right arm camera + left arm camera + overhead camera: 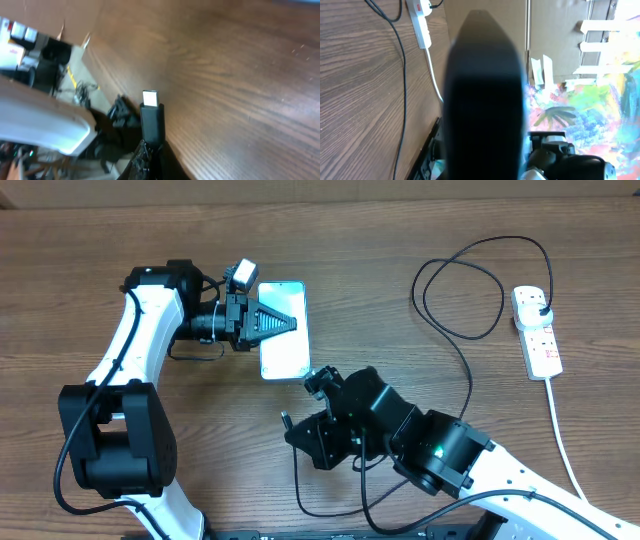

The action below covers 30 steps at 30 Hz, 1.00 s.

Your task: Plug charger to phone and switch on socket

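Observation:
The phone (284, 348) is left of the table's centre, its light screen facing up. My left gripper (280, 322) reaches in from the left, one black finger across the screen, shut on the phone. In the left wrist view the phone is a dark blurred mass (485, 100). My right gripper (300, 430) is just below the phone, shut on the charger's connector (151, 117), whose metal tip points up. The black cable (468, 370) loops to a plug (542, 310) in the socket (540, 345) at far right.
The socket's white cord (562, 435) runs down the right side towards the front edge. The socket (420, 20) and black cable (402, 75) also show in the left wrist view. Cable slack (330, 505) loops under my right arm.

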### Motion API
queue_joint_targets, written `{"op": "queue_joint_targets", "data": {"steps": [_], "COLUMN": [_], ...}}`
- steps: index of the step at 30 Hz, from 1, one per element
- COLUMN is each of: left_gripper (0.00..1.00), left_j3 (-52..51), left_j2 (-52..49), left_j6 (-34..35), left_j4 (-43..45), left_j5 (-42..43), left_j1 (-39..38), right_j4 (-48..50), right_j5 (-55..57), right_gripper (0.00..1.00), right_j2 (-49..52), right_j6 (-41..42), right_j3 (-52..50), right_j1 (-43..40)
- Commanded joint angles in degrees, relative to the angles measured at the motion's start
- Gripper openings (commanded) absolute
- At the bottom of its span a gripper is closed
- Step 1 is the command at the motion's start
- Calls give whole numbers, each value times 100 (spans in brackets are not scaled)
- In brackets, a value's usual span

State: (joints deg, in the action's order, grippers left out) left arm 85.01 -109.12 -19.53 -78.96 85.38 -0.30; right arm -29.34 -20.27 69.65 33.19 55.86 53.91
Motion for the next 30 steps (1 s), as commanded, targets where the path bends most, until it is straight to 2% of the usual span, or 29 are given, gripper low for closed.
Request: {"op": "queue_joint_targets", "data": {"steps": [1,11,16,26,30], "left_gripper": [4,4,5,4,4], "left_j3": [129,129,129,129,129], "left_j2": [11,11,11,11,11], "left_j6": [-153,-293,-310,903,1051], "left_j4": [-31,39,396,1060,1021], "left_j5": [146,114,-26,-348,-372], "left_j1": [-173,-358,-337,-337,-337], "right_j4": [236,413,481,356,352], "right_j5": [588,1001,997,1384,1491], "right_gripper": [4,4,4,4,4], "right_j2": [144,404,404,404,404], "right_j6": [264,350,345,348,348], "right_j3": [-15,-13,-13,-13,-13], "right_j1": [39,35,35,35,35]}}
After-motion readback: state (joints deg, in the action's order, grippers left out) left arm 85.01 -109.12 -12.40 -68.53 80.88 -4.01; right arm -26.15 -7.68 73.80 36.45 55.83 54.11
